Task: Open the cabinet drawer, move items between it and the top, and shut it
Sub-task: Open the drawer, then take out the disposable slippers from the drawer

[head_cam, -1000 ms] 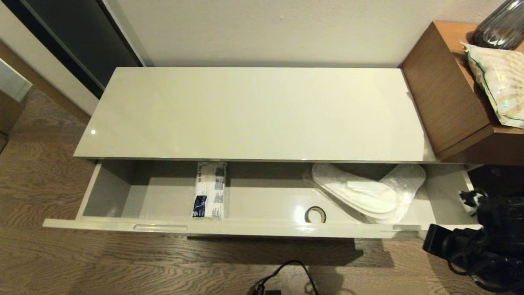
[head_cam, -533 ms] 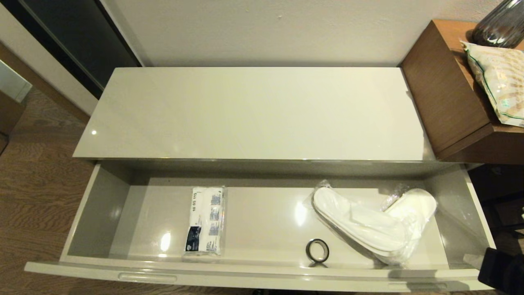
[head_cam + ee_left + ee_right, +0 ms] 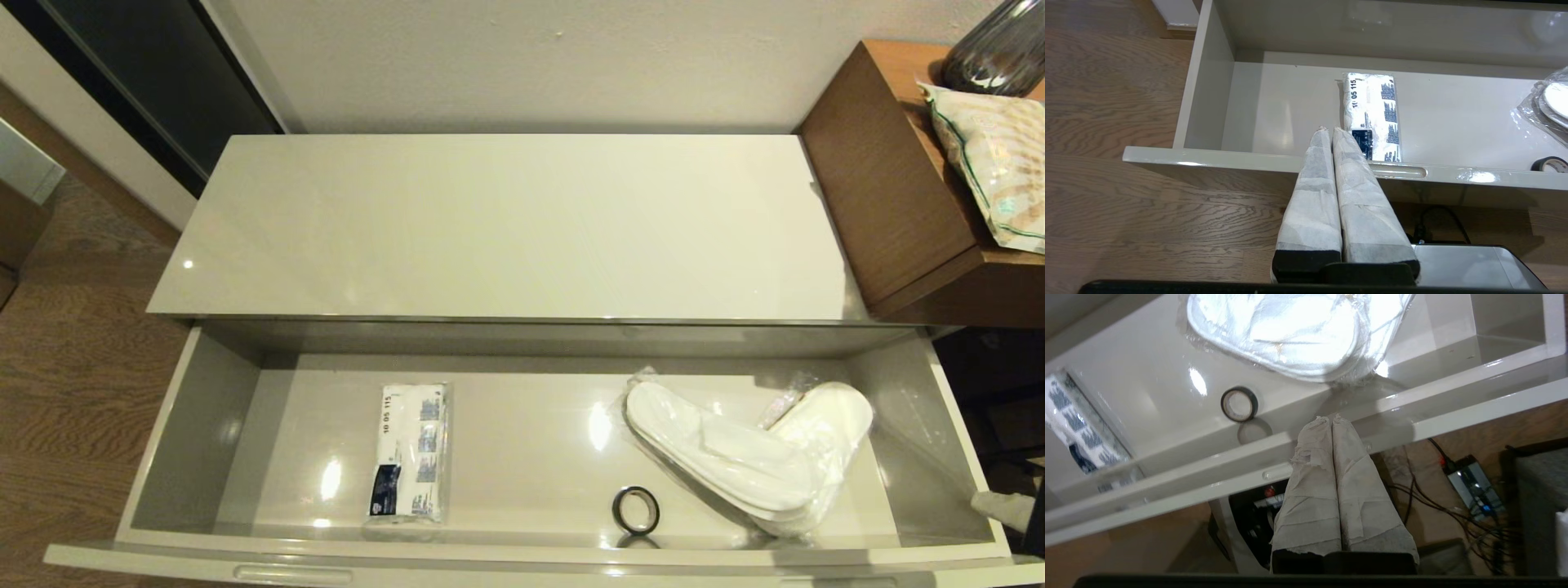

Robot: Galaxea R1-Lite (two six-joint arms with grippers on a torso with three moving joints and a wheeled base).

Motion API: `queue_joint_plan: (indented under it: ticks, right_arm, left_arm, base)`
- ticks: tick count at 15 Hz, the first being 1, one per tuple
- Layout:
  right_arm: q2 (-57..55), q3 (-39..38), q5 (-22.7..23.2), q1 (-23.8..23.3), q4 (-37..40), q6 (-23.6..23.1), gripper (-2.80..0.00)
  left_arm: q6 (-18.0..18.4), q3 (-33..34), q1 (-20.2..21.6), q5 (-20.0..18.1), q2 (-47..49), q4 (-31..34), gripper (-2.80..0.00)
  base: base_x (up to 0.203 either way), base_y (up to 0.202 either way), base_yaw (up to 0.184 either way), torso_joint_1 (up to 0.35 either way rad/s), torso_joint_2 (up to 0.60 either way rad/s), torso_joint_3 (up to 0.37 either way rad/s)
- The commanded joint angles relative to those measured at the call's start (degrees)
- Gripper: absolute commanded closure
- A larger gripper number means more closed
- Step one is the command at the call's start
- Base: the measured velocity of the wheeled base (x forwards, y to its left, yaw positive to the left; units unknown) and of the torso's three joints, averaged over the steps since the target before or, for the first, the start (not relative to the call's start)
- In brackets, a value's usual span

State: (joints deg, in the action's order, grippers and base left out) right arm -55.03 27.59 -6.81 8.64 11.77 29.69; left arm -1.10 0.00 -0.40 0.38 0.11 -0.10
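The right hand [image 3: 1332, 418] hangs at the drawer's front rail near its right end, its wrapped fingers [image 3: 1349, 457] pressed together and gripping nothing. The left hand [image 3: 1329, 130] sits just above the front rail further left, near one of the recessed slots [image 3: 1398, 171], fingers likewise pressed together with nothing between them.

The drawer [image 3: 522, 551] stands pulled far out from under the cabinet. Inside, toward the right, lie the bagged slippers [image 3: 747, 457], two packs crossing each other in crinkly clear plastic. Near them, toward the front, lies a small black ring [image 3: 635, 510], and well to the left a white packet with blue print [image 3: 408, 453]. The glossy top [image 3: 506, 224] carries nothing.

What could go wrong from here: the plastic is slick and loose, so a pinch may catch only the bag and let the slippers sag or slide out on the way up. The two packs overlap, so lifting one may drag the other along. A low reach could also knock the ring or bump the front rail. The top is mirror-smooth, and a pack set near its edge might slip back off.

Compared with a second ago, the drawer is much further out, its whole floor now showing, and the right arm's dark bulk has moved almost out of the head view.
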Motion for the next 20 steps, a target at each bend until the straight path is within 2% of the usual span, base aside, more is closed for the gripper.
queue_joint_plan:
  ticks: [1, 3, 8, 10, 13, 16, 17, 18, 20]
  right_arm:
    - [0.13, 3.77, 0.47, 0.05, 4.31, -1.66, 0.00]
    - [-2.82, 3.64, 0.54, 0.03, 4.25, -4.48, 0.00]
    - [-5.83, 3.13, 0.93, 0.06, 4.35, -4.81, 0.00]
    - [-7.80, 2.56, 3.89, 0.02, 4.49, -4.80, 0.00]
    - [-11.06, 2.64, 4.45, -0.03, 3.77, -4.70, 0.00]
    - [-15.30, 2.88, 4.16, -0.03, -0.79, -4.64, 0.00]
    - [-18.05, 2.60, 4.08, -0.03, -2.51, -4.90, -2.58]
    - [-20.30, 2.28, 4.03, -0.03, -3.66, -5.52, -2.80]
    - [-22.64, 2.89, 4.15, -0.03, -4.56, -8.75, -2.80]
  left_arm:
    - [-0.05, 0.00, -0.04, 0.06, -0.02, -0.08, 0.00]
    - [-0.05, 0.00, -0.04, 0.06, -0.02, -0.07, 0.00]
    - [-0.05, 0.00, -0.04, 0.06, -0.02, 0.01, 0.00]
    - [-0.05, 0.00, -0.04, 0.06, -0.02, 0.01, 0.00]
    - [-0.05, 0.00, -0.04, 0.06, -0.02, -0.02, 0.00]
    - [-0.05, 0.00, -0.04, -0.03, -0.02, -0.08, 0.00]
    - [-0.05, 0.00, -0.04, 0.06, -0.02, 0.01, 0.00]
    - [-0.05, 0.00, -0.04, 0.06, -0.02, 0.01, 0.00]
    - [-0.05, 0.00, -0.04, 0.06, -0.02, -0.08, 0.00]
  base:
    - [0.000, 0.000, 0.000, 0.000, 0.00, 0.000]
    - [0.000, 0.000, 0.000, 0.000, 0.00, 0.000]
    - [0.000, 0.000, 0.000, 0.000, 0.00, 0.000]
    - [0.000, 0.000, 0.000, 0.000, 0.00, 0.000]
    - [0.000, 0.000, 0.000, 0.000, 0.00, 0.000]
    - [0.000, 0.000, 0.000, 0.000, 0.00, 0.000]
    - [0.000, 0.000, 0.000, 0.000, 0.00, 0.000]
    - [0.000, 0.000, 0.000, 0.000, 0.00, 0.000]
    - [0.000, 0.000, 0.000, 0.000, 0.00, 0.000]
